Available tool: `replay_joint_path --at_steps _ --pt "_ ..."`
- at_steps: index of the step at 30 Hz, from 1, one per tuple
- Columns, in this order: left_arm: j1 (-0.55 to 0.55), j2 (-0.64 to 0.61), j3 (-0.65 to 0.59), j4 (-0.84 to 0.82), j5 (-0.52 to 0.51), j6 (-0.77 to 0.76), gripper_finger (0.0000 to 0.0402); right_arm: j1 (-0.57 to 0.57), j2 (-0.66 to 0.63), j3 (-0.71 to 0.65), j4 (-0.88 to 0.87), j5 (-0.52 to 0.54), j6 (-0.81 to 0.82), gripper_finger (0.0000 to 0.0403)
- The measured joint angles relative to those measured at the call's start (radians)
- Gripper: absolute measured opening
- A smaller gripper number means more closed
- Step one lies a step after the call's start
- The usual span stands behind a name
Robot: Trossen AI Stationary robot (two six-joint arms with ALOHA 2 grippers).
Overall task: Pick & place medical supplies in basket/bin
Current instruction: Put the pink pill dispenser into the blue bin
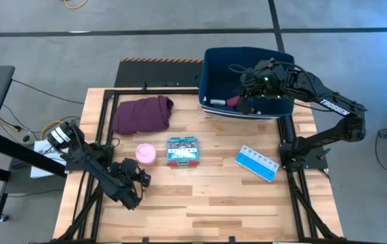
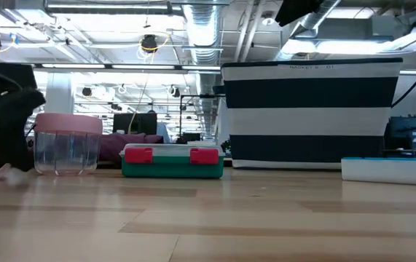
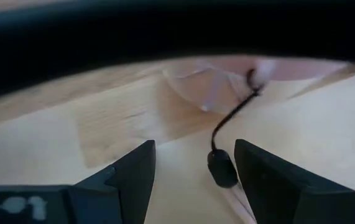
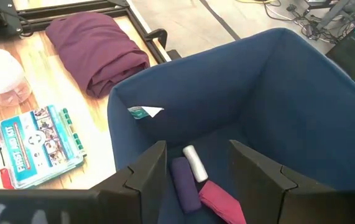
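My bin (image 4: 276, 93) is navy inside, with navy and white stripes outside. In it lie a purple roll (image 4: 184, 183), a magenta roll (image 4: 222, 202) and a white roll (image 4: 194, 163). The cloth (image 1: 143, 113) is maroon; the first-aid box (image 1: 181, 150) teal with red clasps; the jar's lid (image 1: 146, 152) pink.

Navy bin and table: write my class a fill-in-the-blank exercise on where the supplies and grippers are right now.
1. The right gripper hangs over the navy ____.
2. The first aid kit lies between the pill organizer and the ____ container.
3. The left gripper stands ____, holding nothing, above the table.
4. Folded near the bin lies a ____ cloth.

Missing words: bin; pink-lidded; open; maroon
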Motion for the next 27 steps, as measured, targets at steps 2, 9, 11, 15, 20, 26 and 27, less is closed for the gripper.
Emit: replay_joint_path --at_steps 2,9,11,15,20,26,27 --pt "0.0 0.0 -0.016 0.011 -0.001 -0.006 0.0208 0.0 0.0 0.0 0.0 0.0 0.0 0.016" --pt "0.002 0.0 -0.026 0.048 -0.036 -0.009 0.0158 0.0 0.0 0.0 0.0 0.0 0.0 0.016" --pt "0.001 0.0 -0.027 0.057 -0.044 -0.005 0.0138 0.0 0.0 0.0 0.0 0.0 0.0 0.0159" --pt "0.001 0.0 -0.027 0.057 -0.068 0.005 0.0093 0.0 0.0 0.0 0.0 0.0 0.0 0.0159" --pt "0.001 0.0 -0.027 0.067 -0.097 0.033 0.0019 0.0 0.0 0.0 0.0 0.0 0.0 0.0159" --pt "-0.002 0.0 -0.026 0.206 -0.138 0.142 0.0019 0.0 0.0 0.0 0.0 0.0 0.0 0.0159" --pt "-0.002 0.0 -0.026 0.247 -0.153 0.17 0.0017 0.0 0.0 0.0 0.0 0.0 0.0 0.0159"
